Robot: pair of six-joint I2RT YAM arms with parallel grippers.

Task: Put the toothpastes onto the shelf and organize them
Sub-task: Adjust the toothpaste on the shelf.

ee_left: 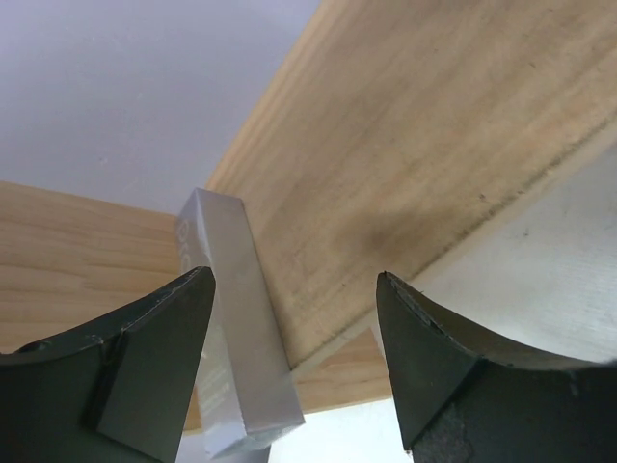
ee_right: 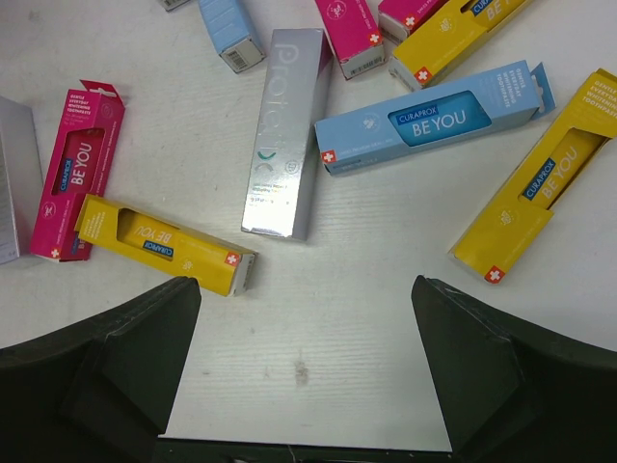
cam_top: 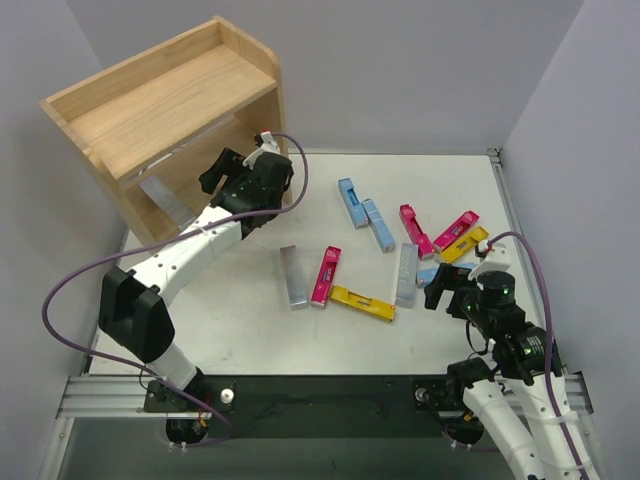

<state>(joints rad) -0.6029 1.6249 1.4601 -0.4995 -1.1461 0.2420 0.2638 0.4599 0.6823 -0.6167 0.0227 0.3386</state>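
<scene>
Grey walls close in a white table (cam_top: 240, 330) with the shelf (cam_top: 180, 90) standing at its far left corner, a light wooden unit with visible grain, solid side panels and two flat tiers. The left arm (cam_top: 190, 255) stretches forward from its base, elbow bent, its wrist pushed into the mouth of the lower tier. The left gripper (ee_left: 294, 280) is spread wide there, and the silver carton (ee_left: 236, 318), a long, narrow box with a shiny finish, sits in the lower tier just ahead of the dark fingers, close by one of them. It may be brushing that finger, but the wrist view is too tight to tell. A clear gap separates it from the other finger, so nothing is clamped.

The right arm (cam_top: 520, 350) is folded near its base, wrist tipped down over the table's right side. The right gripper (ee_right: 301, 289) hangs fully spread and empty above loose toothpaste cartons. Beneath it lie a second silver carton (ee_right: 284, 135), a glossy light blue carton (ee_right: 434, 125) printed "BE YOU", a yellow carton (ee_right: 164, 243) and a magenta carton (ee_right: 77, 169) touching at one end, and another yellow carton (ee_right: 535, 198) to the right. Further cartons in blue (cam_top: 351, 202), magenta (cam_top: 415, 231) and silver (cam_top: 293, 277) are scattered flat across the middle of the table.
</scene>
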